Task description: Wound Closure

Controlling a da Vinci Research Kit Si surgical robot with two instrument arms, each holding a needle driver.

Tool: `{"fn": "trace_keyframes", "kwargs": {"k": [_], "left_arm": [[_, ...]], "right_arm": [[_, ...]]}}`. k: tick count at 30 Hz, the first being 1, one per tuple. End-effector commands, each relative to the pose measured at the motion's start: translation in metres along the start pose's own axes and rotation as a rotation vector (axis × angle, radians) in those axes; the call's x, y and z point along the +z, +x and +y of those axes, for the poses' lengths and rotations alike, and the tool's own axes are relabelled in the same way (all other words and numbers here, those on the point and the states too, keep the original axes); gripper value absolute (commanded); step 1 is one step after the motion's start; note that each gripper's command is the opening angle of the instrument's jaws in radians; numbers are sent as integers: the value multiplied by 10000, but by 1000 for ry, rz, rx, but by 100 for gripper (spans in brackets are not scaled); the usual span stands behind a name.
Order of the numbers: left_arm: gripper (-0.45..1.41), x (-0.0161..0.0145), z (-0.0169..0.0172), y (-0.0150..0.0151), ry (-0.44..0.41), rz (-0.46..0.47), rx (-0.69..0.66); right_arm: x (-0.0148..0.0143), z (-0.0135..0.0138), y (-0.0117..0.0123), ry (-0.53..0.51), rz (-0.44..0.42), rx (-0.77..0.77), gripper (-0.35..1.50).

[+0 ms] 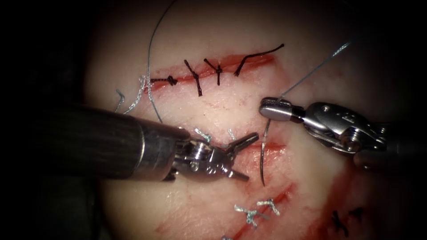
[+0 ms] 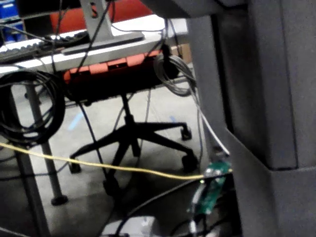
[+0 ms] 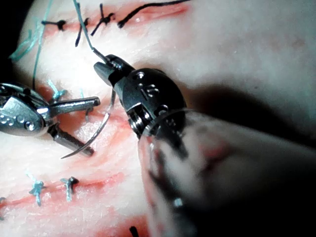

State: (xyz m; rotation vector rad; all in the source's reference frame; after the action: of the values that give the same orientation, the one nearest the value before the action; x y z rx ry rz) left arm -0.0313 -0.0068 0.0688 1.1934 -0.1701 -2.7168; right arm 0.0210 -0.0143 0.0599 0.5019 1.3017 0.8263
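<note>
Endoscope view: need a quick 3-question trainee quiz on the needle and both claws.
1. True or false: the left claw is shut on the needle.
2. The right claw grips the needle at: A the tip; B mid-curve; C the end by the thread.
3. Is the needle's tip in the tissue?
Key: 1 false, it is open and empty. 2 C. 3 No, the tip shows free above the tissue.

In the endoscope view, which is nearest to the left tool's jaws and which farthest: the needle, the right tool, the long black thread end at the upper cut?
From the left tool, jaws open and empty:
1. The needle, just to its right, hanging from the right tool.
2. The right tool, up and right, shut on the needle's upper end.
3. The black thread end, far up.
</note>
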Motion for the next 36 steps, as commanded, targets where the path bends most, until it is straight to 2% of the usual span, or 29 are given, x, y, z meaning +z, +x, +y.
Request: {"fn": "trace_keyframes", "kwargs": {"k": [1,3,4,5,6,7,10,12,16,17,18,19,20,22,23,24,25,28,29,30,31,32,35,36], "left_arm": [[84,6,3,2,-1,0,13],[83,9,3,6,3,-1,29],[58,15,2,10,-6,19,71],[58,15,2,10,-6,19,71],[44,17,3,11,-5,30,74],[16,21,6,11,2,49,86],[6,25,9,11,12,71,98],[-45,27,10,11,18,77,101],[-45,26,13,10,31,70,70],[-45,24,11,13,26,78,-33],[-45,24,11,13,26,78,-33],[-45,21,7,17,-20,101,-147],[-45,21,7,17,-20,101,-147],[-45,17,3,21,-64,123,-288],[-45,13,0,26,-85,153,-331],[-45,11,-1,28,-99,164,-402],[-45,11,-1,28,-99,164,-402],[-45,5,-2,36,-139,186,-646],[-45,0,-2,44,-126,208,-880],[-45,0,-2,44,-126,208,-880],[-45,-2,-2,47,-90,232,-956],[-45,-7,-7,55,-110,315,-1103],[-45,-15,-21,66,-304,421,-1226],[-45,-15,-21,66,-304,421,-1226]], "right_arm": [[9,0,-1,2,1,-1,-35],[9,0,-1,2,1,-2,-35],[10,-1,-2,2,1,-2,-35],[10,-1,-2,2,1,-2,-35],[10,-1,-2,3,1,-2,-35],[10,-2,-2,4,3,-2,-35],[11,-2,-2,3,3,-2,-35],[11,-3,-2,4,3,-2,-35],[11,-4,-2,5,2,-2,-35],[11,-6,-2,6,2,-20,-35],[11,-6,-2,6,2,-20,-35],[11,-7,-3,0,11,-180,44],[11,-7,-3,0,11,-180,44],[11,-10,-2,-5,17,-332,108],[10,-14,0,-1,22,-424,125],[9,-15,2,0,22,-427,128],[9,-15,2,0,22,-427,128],[4,-20,9,4,25,-431,133],[-2,-22,15,5,36,-430,133],[-2,-22,15,5,36,-430,133],[-5,-22,18,1,40,-433,133],[-13,-24,24,-7,53,-431,130],[-16,-26,32,-36,60,-428,126],[-16,-26,32,-36,60,-428,126]]}}
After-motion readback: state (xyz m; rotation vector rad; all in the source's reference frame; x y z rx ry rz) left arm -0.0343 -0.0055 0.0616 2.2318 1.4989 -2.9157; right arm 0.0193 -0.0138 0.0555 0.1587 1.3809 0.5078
